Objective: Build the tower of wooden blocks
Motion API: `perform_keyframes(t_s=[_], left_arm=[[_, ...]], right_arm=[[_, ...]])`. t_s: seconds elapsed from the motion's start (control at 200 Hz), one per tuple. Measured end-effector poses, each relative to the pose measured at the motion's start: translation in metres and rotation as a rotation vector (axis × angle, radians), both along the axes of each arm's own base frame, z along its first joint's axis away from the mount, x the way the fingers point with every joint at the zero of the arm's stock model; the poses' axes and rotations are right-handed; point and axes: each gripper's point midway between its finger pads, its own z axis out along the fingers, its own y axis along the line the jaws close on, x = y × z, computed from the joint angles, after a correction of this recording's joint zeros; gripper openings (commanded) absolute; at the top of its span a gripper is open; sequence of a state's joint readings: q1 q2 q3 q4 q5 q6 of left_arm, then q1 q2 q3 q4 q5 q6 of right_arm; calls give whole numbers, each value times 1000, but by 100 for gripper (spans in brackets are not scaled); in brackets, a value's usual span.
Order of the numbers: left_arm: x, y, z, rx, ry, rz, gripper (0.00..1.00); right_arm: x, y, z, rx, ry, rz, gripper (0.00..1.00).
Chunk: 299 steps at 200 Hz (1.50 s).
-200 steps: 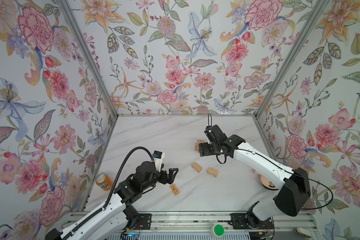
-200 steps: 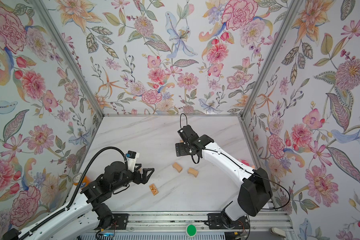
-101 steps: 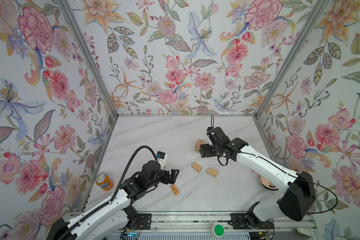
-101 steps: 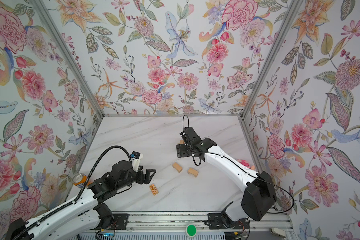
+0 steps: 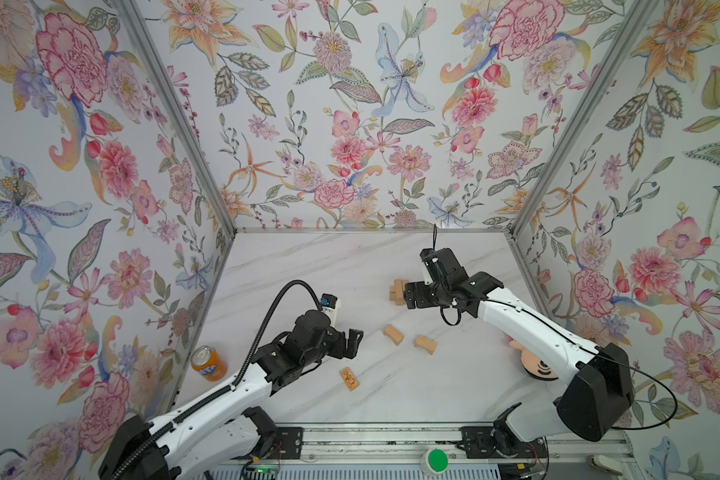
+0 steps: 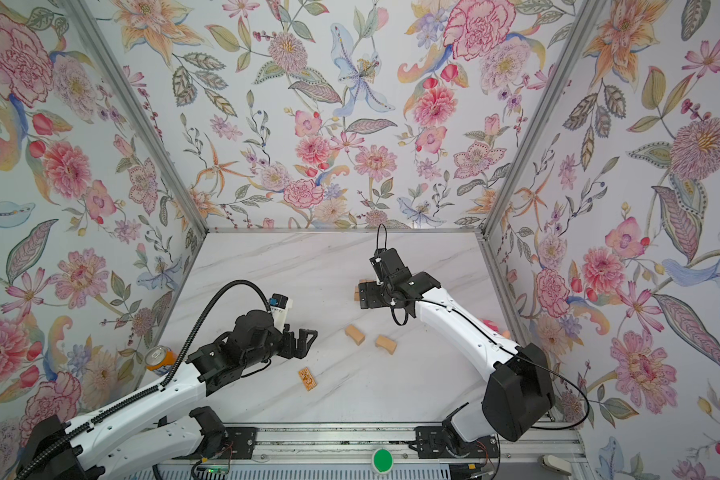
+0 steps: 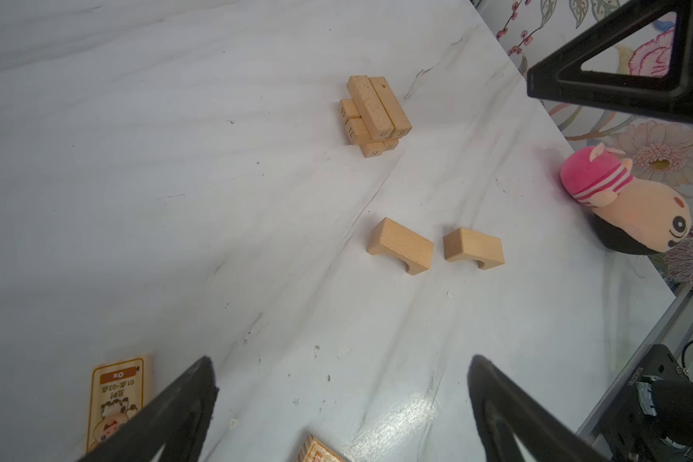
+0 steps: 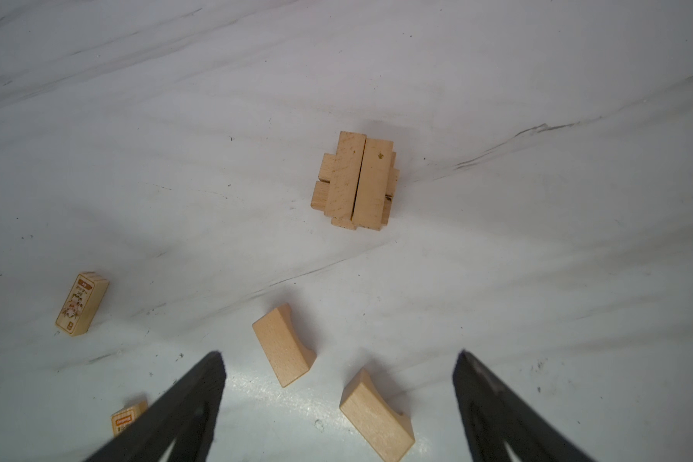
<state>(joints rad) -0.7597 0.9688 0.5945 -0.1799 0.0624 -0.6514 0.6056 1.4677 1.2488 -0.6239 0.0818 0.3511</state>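
Two arch blocks loose; tower untouched; left gripper spread, empty; right gripper spread, empty

Orange soda can stands upright at 8 o'clock on the white marbled table, close to the floral wall. Pink striped plush doll lies at 4 o'clock, by the opposite wall. 1 green button sits at 6 o'clock on the front rail.

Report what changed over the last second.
The left gripper crept slightly toward the loose arched block, open and empty. The right gripper barely shifted beside the tower, open. Nothing grasped or released; tower, blocks, can and doll stayed put.
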Motion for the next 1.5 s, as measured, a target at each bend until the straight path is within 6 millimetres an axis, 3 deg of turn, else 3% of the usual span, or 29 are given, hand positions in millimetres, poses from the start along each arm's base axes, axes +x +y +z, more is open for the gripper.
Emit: perform_keyframes(t_s=[0.195, 0.485, 0.766, 1.256, 1.496], left_arm=[[0, 5, 0, 5, -13, 19, 99], [-4, 14, -22, 43, 9, 33, 99], [1, 9, -32, 64, 9, 20, 99], [-2, 12, -38, 68, -17, 5, 99], [-8, 18, -35, 46, -29, 16, 99]], right_arm=[[-1, 0, -7, 0, 8, 3, 91], [-4, 5, -29, -27, 59, 18, 91], [-7, 2, -42, -50, 88, 9, 90], [-15, -1, -48, -74, 117, -15, 89], [-27, 16, -49, -86, 115, 33, 86]])
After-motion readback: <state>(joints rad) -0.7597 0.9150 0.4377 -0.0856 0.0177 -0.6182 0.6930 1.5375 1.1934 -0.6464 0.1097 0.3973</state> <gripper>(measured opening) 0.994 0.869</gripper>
